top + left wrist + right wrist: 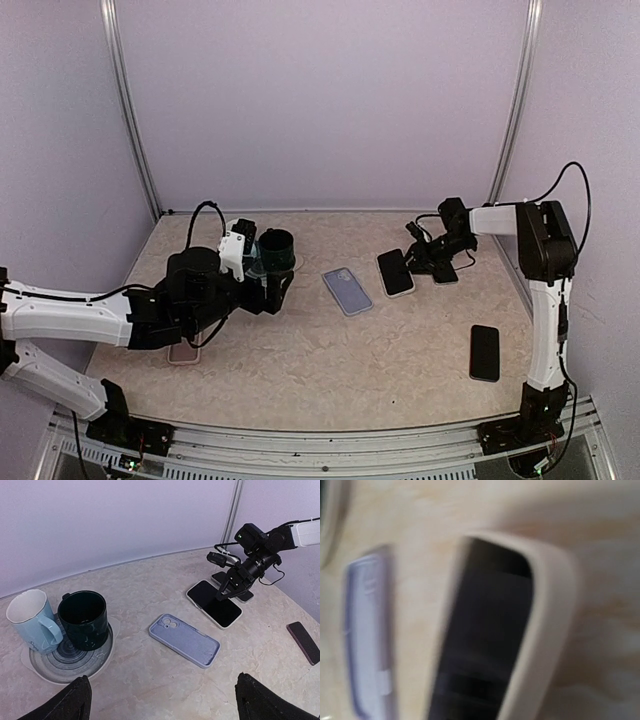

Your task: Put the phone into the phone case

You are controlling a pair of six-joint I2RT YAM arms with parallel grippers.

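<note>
Right wrist view: heavily blurred. Only the phone (214,605), a dark screen in a pale rim, and a lavender strip of the phone case (184,640) to its left can be made out. The gripper's own fingers do not show there.
Hidden at the right gripper: a flat dark item (246,596) lies to the right of the phone, mostly covered by the gripper, and I cannot tell what it is.
Hidden under the left arm: a pinkish flat item (183,353) shows only its near end.
Cut off: the left wrist view shows only the left fingers (75,700) at its bottom corners.
Right arm: upright from its base at the table's (300,370) right edge, then bent leftward, wrist low over the far right part of the table.
Right gripper (229,586): pointed down at the phone's far right end. I cannot tell whether it is touching or gripping; its jaws are partly open.
Left arm: stretched low across the left side, wrist beside the mugs.
Left gripper (164,687): jaws spread wide, holding nothing, aimed toward the case.
Phone: flat, screen up, just right of the case, apart from it.
Phone case: empty, hollow side up, mid-table.
Others: a pale blue mug (30,620) and a dark green mug (84,620) sit touching on a round mat (65,660). A second dark phone (484,352) lies near the right edge.
</note>
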